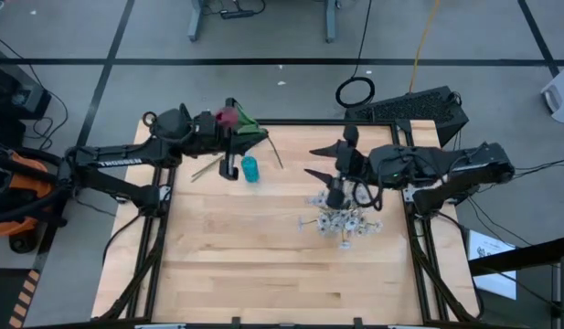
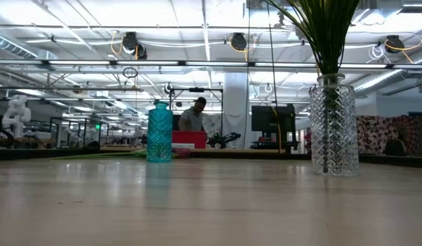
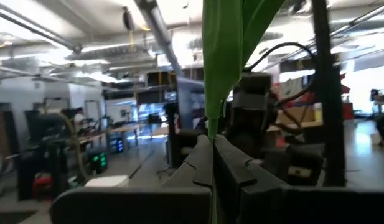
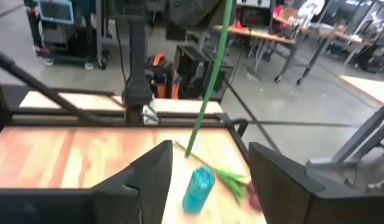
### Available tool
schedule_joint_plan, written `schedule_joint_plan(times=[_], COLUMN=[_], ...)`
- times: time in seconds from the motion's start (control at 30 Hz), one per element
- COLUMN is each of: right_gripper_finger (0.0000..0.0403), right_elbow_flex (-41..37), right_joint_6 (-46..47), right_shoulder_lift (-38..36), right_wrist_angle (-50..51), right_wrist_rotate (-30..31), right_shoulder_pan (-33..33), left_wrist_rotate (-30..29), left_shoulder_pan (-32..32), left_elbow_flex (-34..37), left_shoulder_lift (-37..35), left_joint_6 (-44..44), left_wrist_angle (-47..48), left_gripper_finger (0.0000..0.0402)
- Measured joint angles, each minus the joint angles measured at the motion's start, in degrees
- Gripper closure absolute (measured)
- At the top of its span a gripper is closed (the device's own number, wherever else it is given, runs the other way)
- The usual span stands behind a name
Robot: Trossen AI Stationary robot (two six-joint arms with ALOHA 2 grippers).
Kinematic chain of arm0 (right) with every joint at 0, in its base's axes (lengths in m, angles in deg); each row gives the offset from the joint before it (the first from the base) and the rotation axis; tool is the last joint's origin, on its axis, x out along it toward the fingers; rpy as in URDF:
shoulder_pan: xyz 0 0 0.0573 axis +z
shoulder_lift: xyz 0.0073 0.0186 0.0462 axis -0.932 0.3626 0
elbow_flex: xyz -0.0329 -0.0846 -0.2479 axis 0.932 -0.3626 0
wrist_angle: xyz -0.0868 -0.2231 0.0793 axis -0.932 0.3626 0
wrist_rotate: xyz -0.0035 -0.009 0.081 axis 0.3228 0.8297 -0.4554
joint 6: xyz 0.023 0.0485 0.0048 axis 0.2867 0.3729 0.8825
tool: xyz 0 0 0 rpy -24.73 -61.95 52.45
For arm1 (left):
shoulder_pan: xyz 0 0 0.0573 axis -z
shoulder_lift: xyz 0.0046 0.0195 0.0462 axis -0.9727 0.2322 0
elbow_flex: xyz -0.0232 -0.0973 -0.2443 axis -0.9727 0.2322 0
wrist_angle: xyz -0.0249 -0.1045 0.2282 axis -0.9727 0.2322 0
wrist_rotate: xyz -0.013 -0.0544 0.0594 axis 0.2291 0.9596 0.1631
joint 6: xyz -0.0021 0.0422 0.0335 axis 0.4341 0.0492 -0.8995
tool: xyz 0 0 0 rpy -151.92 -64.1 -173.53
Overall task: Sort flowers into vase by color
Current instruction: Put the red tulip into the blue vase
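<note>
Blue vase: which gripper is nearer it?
Left. The left gripper, shut on a red flower, hovers beside the blue vase; the right gripper is across the table, above the clear vase.

Pale wooden table (image 1: pixel 263 265), cut-glass vase (image 2: pixel 333 126)

On the bench (image 1: pixel 263 265), the small vase (image 1: pixel 250 169) stands far left; the glass vase (image 1: pixel 341 222) holding stems (image 2: pixel 327 34) stands right, nearer.
</note>
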Motion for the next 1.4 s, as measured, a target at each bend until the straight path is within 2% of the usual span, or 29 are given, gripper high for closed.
schedule_joint_plan(times=[0.17, 0.43, 0.6, 0.77, 1.0, 1.4], right_gripper_finger=[0.0207, 0.0222, 0.0231, 0.0239, 0.0243, 0.0243], right_elbow_flex=[0.0, 0.0, 0.0, 0.0, 0.0, 0.0], right_joint_6=[3.2, 7.7, 8.4, 8.3, 8.4, 8.4], right_shoulder_lift=[-3.5, -6.1, -6.1, -6.1, -6.0, -5.9], right_wrist_angle=[7.9, 15.5, 18.3, 18.8, 20.0, 20.2], right_wrist_rotate=[0.0, 0.4, 0.5, 3.6, 4.6, 4.9], right_shoulder_pan=[1.4, 4.1, 5.2, 6.1, 6.5, 6.5], left_wrist_rotate=[-0.6, -5.4, -6.6, -9.7, -18.7, -24.1], left_shoulder_pan=[-3.3, -7.4, -9.0, -9.7, -9.7, -9.6], left_elbow_flex=[0.0, 1.0, 5.8, 10.2, 15.4, 23.0], left_shoulder_lift=[-1.4, -2.9, -4.6, -6.6, -9.2, -9.3], left_joint_6=[0.0, -0.6, 1.5, 1.6, 1.5, 2.8], left_wrist_angle=[6.4, 17.4, 17.0, 15.7, 17.1, 13.4], left_gripper_finger=[0.0401, 0.0401, 0.0401, 0.0402, 0.0402, 0.0402])
